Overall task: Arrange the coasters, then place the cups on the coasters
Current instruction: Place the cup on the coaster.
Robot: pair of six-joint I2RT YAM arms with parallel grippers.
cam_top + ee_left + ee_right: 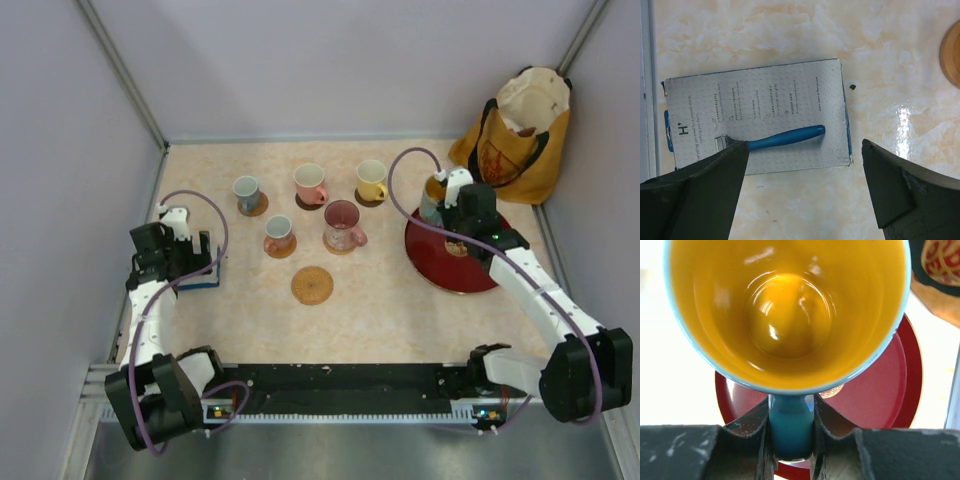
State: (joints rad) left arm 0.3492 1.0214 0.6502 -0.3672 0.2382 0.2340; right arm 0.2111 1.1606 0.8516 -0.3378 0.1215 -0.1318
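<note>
Blue cup [790, 315]: yellow inside, clenched by its handle in right end effector [791, 435], over red tray [880, 385] at right of top view; lifted, not resting. Five other cups [310, 183] seated on dark coasters [258, 210], upper centre. One tan coaster [312, 285] bare, centre of frame. Left end effector [805, 145] released, jaws wide, above razor box [760, 100] at far left. Best carried level and slow, since handle grip probably lets cup swing. Pass below dark pink cup [341, 224], centre base on disc, let go only once flat.
</note>
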